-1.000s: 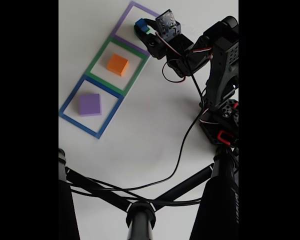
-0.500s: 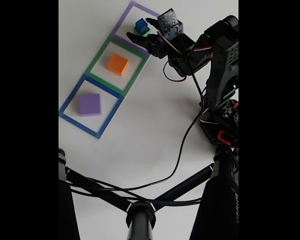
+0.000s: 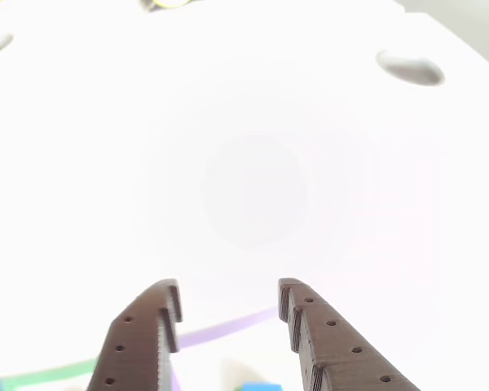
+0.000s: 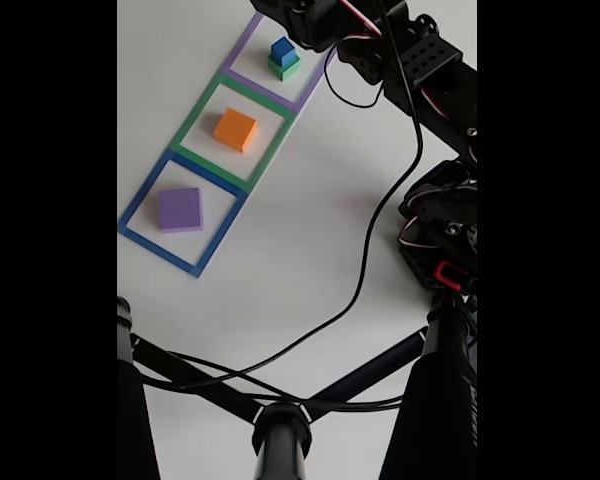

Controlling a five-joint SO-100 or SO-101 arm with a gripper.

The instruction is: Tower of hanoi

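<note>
While the arm reaches over the far edge of the worktop [image 4: 310, 250], the end effector [image 3: 228, 314] hangs released, its two dark fingers [image 3: 147, 334] spread with nothing between them. In the fixed view the small blue cube [image 4: 282, 49] sits on top of the green block [image 4: 287, 68], both inside the purple square outline [image 4: 242, 45] nearest the far edge. Orange-yellow block [image 4: 235, 129] lies alone in the green square outline [image 4: 195, 115], mid-row. Purple block [image 4: 180, 209] lies alone in the blue square outline [image 4: 145, 195], nearest the camera's side.

Key relation: the blue-on-green stack lies just below and slightly toward the camera from the end effector, near it; the orange-yellow block lies further down the same row. My guess is the next pick turns on that line along the row.

The other view catches a sliver of the blue cube under the finger gap at the bottom edge, plus a strip of purple outline. The fixed view gives the whole row but cuts off the finger tips at its top.
</note>
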